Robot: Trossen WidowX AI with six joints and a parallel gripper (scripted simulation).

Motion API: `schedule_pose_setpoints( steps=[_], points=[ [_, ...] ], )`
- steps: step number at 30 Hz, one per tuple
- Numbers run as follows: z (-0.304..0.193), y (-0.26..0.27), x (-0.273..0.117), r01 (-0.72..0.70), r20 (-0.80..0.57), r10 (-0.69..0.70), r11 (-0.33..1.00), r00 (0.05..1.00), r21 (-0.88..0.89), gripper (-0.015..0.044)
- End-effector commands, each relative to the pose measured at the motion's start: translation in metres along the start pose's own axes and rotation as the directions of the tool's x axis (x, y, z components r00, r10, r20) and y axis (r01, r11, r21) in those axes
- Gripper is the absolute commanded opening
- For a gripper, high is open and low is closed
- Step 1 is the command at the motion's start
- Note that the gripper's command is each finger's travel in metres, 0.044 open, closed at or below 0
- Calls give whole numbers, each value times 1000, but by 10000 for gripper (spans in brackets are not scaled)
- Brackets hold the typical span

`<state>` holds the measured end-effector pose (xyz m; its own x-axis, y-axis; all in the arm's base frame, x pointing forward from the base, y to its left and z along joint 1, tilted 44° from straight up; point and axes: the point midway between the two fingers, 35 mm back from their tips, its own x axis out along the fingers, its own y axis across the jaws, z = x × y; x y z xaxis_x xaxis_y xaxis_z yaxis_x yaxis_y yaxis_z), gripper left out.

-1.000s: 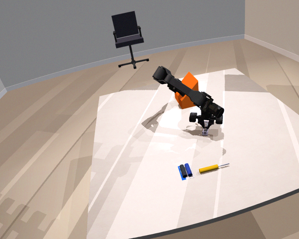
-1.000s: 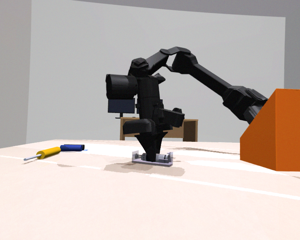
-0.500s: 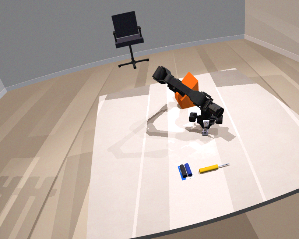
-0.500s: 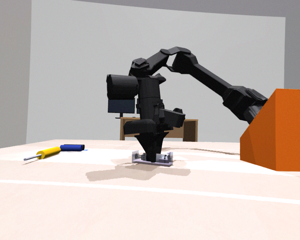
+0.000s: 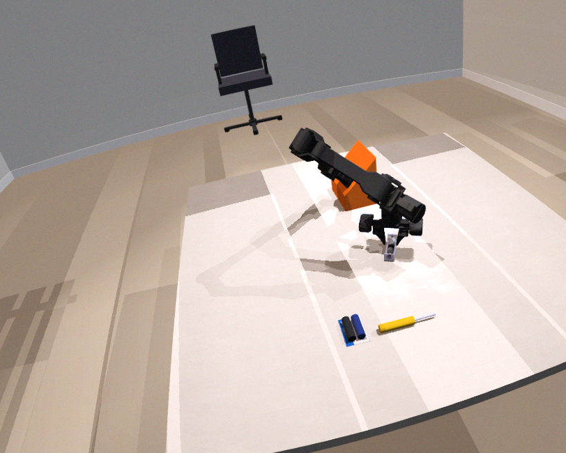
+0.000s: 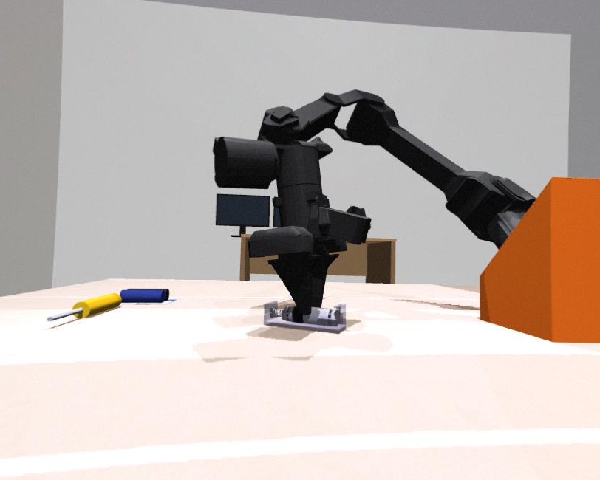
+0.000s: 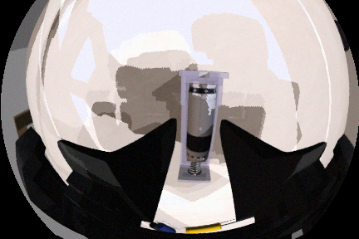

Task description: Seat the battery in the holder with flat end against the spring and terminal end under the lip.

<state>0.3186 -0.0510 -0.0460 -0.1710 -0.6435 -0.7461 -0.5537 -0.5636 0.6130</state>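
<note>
Pale cream, crossed by thin white stripes and soft grey shadows, the desk (image 5: 254, 302) fills most of the top view, and its dark curved edge runs along the lower right of that frame. Near the middle right of the desk, the holder (image 5: 389, 250) sits as a small clear tray with the battery (image 7: 199, 116) lying lengthwise in it. In the wrist view the battery's dark end meets the spring (image 7: 194, 168) at the bottom of the tray, and its metal end lies at the far wall at the top. The gripper (image 7: 199, 131) hangs straight above the holder with its jaws apart, one black finger on each side of the tray and clear of the battery, holding nothing. In the exterior view the fingers reach down to the holder's level.

Open desk lies on all sides of the holder. The orange block (image 5: 355, 176) stands behind it, towards the upper middle of the top view. Well apart, in the lower middle, lie a yellow screwdriver (image 5: 403, 323) and two short cylinders (image 5: 353, 327), one black and one blue, on a blue card.

Wooden floor surrounds the desk. A black chair (image 5: 242, 72) stands against the grey wall at the upper middle.
</note>
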Motion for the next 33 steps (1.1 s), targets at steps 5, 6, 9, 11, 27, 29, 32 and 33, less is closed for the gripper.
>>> schedule_pose_setpoints(
  steps=[5,6,9,11,27,29,32,33],
  points=[
    [5,-1,-49,7,2,-7,1000,1000,3,323],
    [7,0,-60,8,3,-8,1000,1000,4,349],
    [10,1,-76,8,3,-8,1000,1000,5,428],
    [10,1,-76,8,3,-8,1000,1000,5,440],
    [10,1,-76,8,3,-8,1000,1000,5,440],
    [10,1,-76,8,3,-8,1000,1000,5,440],
    [10,1,-76,8,3,-8,1000,1000,5,440],
    [10,1,-76,8,3,-8,1000,1000,5,440]
  ],
)
